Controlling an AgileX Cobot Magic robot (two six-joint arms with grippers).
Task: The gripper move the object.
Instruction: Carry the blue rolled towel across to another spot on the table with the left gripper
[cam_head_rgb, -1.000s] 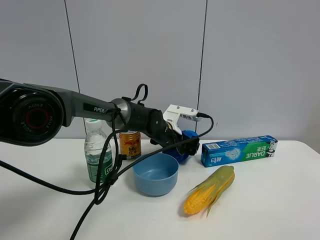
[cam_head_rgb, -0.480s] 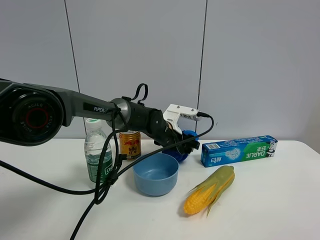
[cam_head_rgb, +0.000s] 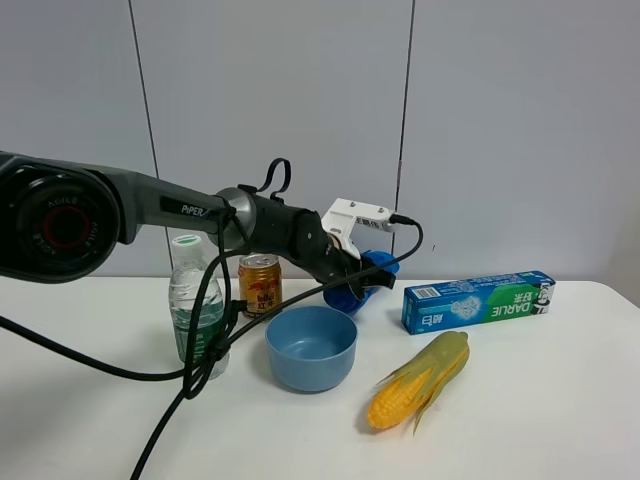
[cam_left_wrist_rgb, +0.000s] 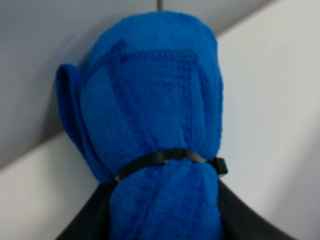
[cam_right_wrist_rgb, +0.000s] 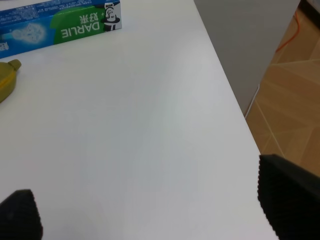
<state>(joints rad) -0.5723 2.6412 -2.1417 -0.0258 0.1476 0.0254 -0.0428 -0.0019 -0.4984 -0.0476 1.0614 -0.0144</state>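
The object, a bright blue fleecy cloth roll (cam_head_rgb: 373, 271) cinched by a dark band, hangs just above the table behind the light blue bowl. My left gripper (cam_head_rgb: 352, 284) is shut on it. In the left wrist view the roll (cam_left_wrist_rgb: 160, 110) fills the frame, and the black fingers (cam_left_wrist_rgb: 85, 225) clamp its lower end on both sides, the left gripper (cam_left_wrist_rgb: 162, 227) closed around it. My right gripper (cam_right_wrist_rgb: 150, 200) is open over bare white table near the table's right edge, with nothing between its fingers. It does not show in the exterior high view.
A light blue bowl (cam_head_rgb: 311, 348) stands in front of the roll. A water bottle (cam_head_rgb: 192, 310) and a gold can (cam_head_rgb: 260, 285) stand left of it. A toothpaste box (cam_head_rgb: 478, 300) lies at the back right and a corn cob (cam_head_rgb: 420, 380) before it. Black cables trail across the table's left.
My left gripper has shut on the blue roll and lifted it slightly off the table, and the wrist has risen. The other things have not moved.
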